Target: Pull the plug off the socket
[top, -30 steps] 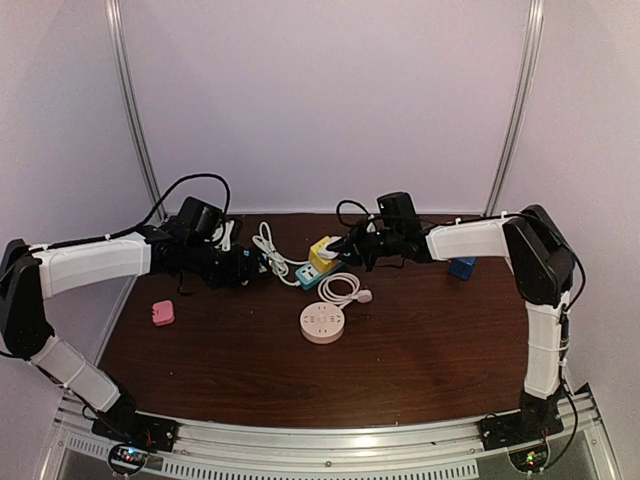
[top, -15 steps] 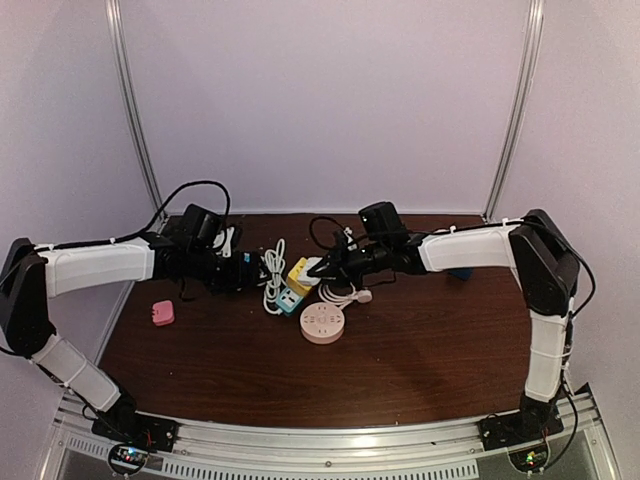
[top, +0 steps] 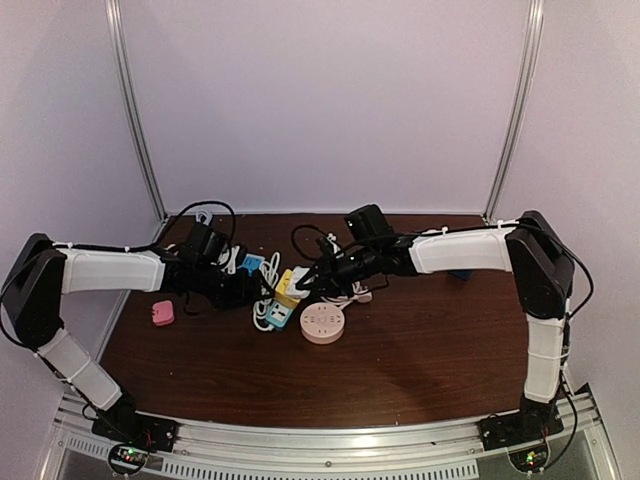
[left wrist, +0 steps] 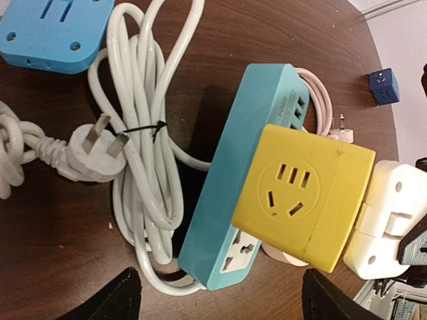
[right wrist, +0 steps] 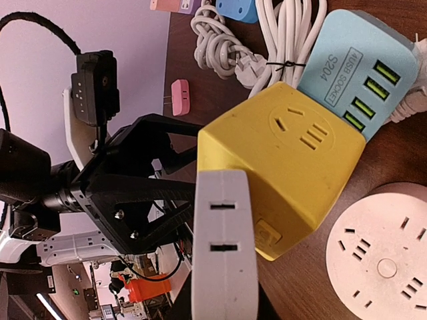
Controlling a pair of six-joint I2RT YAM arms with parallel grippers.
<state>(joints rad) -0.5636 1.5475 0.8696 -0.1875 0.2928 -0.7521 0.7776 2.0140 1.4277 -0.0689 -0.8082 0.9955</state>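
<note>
One plug (left wrist: 390,223): white, blocky, seated against one side of the yellow cube socket (left wrist: 303,193); located mid-worktop (top: 420,340), towards the back.
Cube socket: yellow, one outlet facing up, mounted on the middle of the teal power strip (left wrist: 240,153).
Power strip: lies flat; green ports in a row along one face.
Right claw (top: 308,277): pinching the plug from the side away from the cube.
Left claw (left wrist: 221,290): fingers spread wide, hovering over the near end of the power strip, which lies under the gap.
Cord (left wrist: 143,167): white, coiled and tied, touching the strip's side; its pronged end lies loose.
Round socket (right wrist: 383,257): pale pink, just beside the strip.
Blue adapter (left wrist: 53,30): flat, past the cord.
Blue cube (left wrist: 385,85): small, well apart from the strip.
Pink plug (top: 162,313): alone near the worktop's left edge.
</note>
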